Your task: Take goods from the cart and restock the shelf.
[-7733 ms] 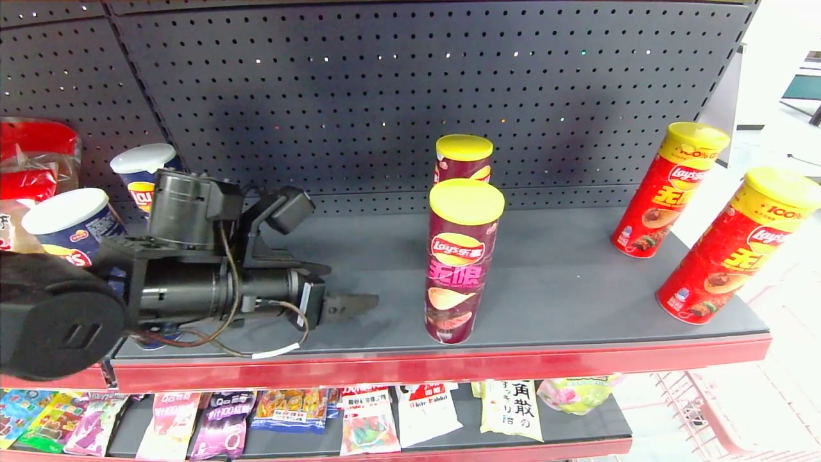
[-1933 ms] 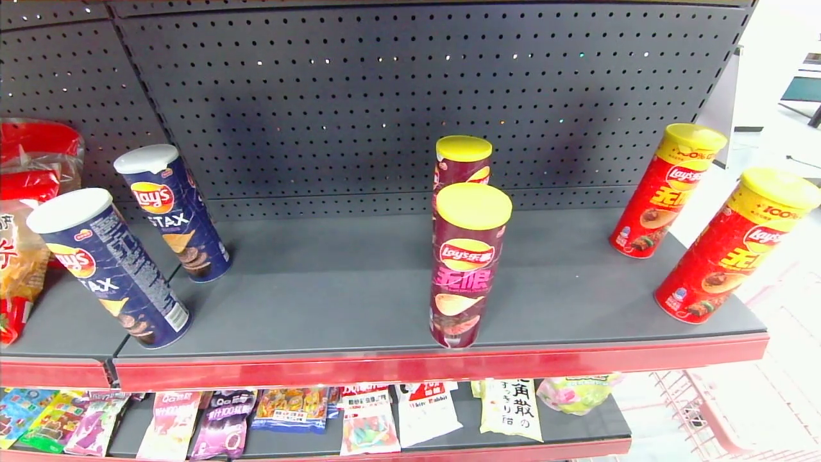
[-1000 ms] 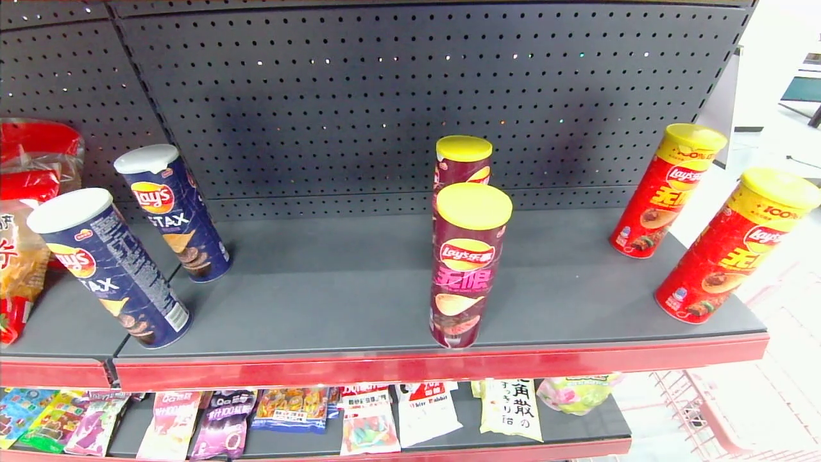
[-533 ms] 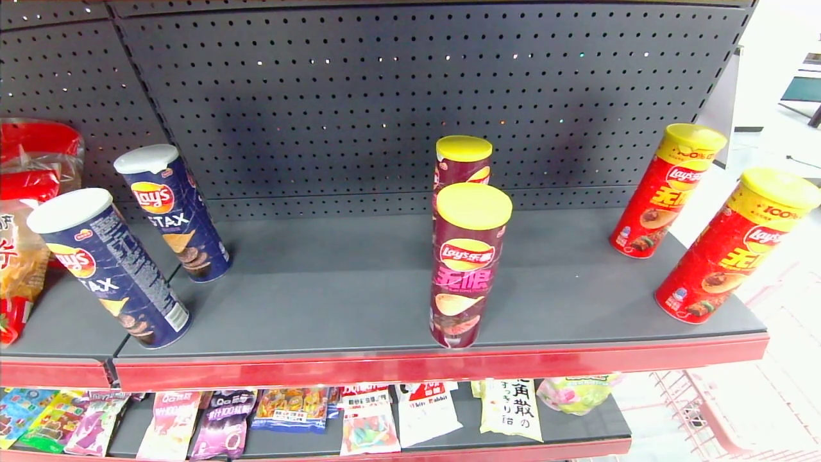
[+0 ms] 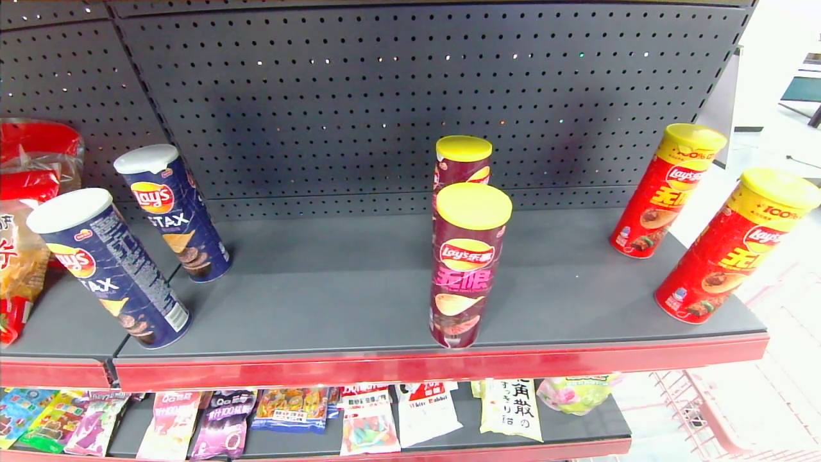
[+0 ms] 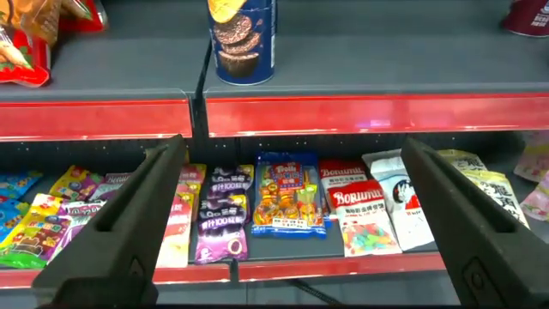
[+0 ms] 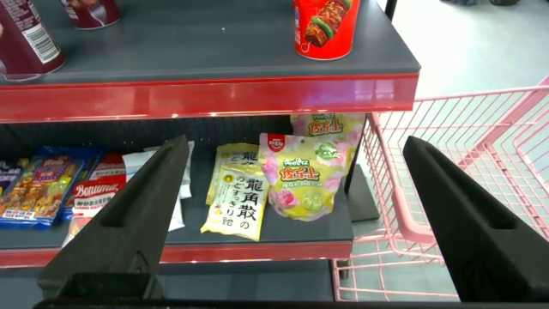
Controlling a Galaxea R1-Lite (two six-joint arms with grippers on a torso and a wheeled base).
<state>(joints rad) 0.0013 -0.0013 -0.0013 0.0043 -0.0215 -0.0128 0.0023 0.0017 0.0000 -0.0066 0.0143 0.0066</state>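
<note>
On the grey shelf (image 5: 333,282) stand two blue cans (image 5: 109,269) (image 5: 172,212) at the left. Two maroon cans (image 5: 465,269) (image 5: 463,157) are in the middle and two red cans (image 5: 667,189) (image 5: 734,247) at the right, all upright. My left gripper (image 6: 292,150) is open and empty, below and in front of the shelf's red edge, under the front blue can (image 6: 243,43). My right gripper (image 7: 296,146) is open and empty too, low before the shelf's right end, beneath a red can (image 7: 326,26). The pink wire cart (image 7: 480,172) is beside it.
The lower shelf (image 5: 449,443) holds a row of snack bags (image 5: 288,410). Red-wrapped goods (image 5: 25,192) sit at the upper shelf's far left. Bare shelf room lies between the blue and maroon cans and between the maroon and red ones. A perforated back panel (image 5: 385,96) closes the rear.
The left arm, which was at the shelf in front of the blue cans 7.7 s ago, has left the head view. Nothing has moved in the last two seconds.
</note>
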